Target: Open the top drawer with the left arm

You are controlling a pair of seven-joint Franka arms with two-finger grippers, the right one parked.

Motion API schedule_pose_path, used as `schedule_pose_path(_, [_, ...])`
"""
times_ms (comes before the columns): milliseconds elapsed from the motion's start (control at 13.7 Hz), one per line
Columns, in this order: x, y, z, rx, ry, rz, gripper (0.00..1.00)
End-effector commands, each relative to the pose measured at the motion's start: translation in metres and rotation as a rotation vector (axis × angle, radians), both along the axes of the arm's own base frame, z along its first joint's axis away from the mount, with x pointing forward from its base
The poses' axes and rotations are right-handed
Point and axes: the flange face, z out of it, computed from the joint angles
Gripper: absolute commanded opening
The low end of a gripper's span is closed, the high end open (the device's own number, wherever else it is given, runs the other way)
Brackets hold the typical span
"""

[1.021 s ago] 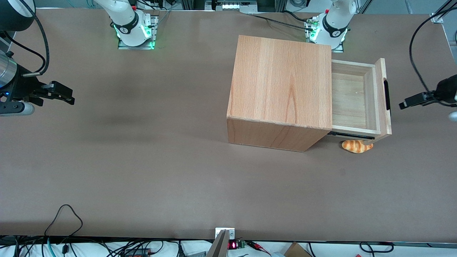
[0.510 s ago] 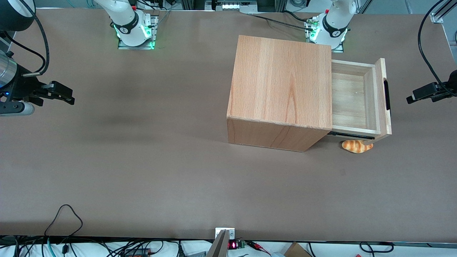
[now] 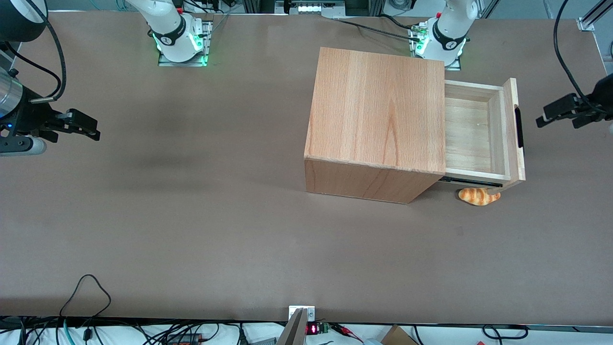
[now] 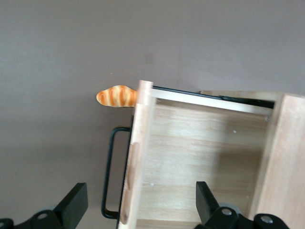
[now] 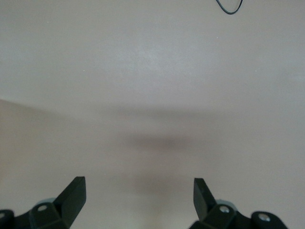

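The top drawer (image 3: 471,129) stands pulled out of the wooden cabinet (image 3: 378,105), with its pale inside showing bare. Its front panel (image 3: 513,129) carries a black handle (image 3: 518,127). The left arm's gripper (image 3: 542,116) is open and empty, hovering in front of the front panel and apart from the handle. In the left wrist view the gripper (image 4: 140,205) has its two black fingers (image 4: 76,200) wide apart above the drawer (image 4: 200,157), the front panel (image 4: 138,152) and the handle (image 4: 108,176).
A toy croissant (image 3: 476,195) lies on the brown table (image 3: 239,215) under the drawer's corner nearest the front camera; it also shows in the left wrist view (image 4: 116,96). The arm bases (image 3: 443,38) stand at the table edge farthest from the front camera.
The left gripper has drawn back from the drawer's handle and shifted farther from the front camera. The drawer stays pulled out and has not moved.
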Motion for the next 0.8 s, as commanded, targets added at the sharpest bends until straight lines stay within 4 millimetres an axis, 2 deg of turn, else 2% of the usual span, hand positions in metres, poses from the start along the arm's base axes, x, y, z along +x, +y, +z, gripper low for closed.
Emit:
schedule_pose_path(0, [-0.011, -0.015, 0.018, 0.029, -0.011, -0.033, 1.0])
schedule_pose_path(219, [-0.019, -0.024, 0.027, 0.112, -0.003, -0.071, 1.0])
schedule_pose_path(438, [-0.022, -0.038, 0.03, 0.117, 0.0, -0.1, 1.0])
schedule_pose_path(729, [-0.026, -0.038, 0.038, 0.117, -0.015, -0.112, 1.0])
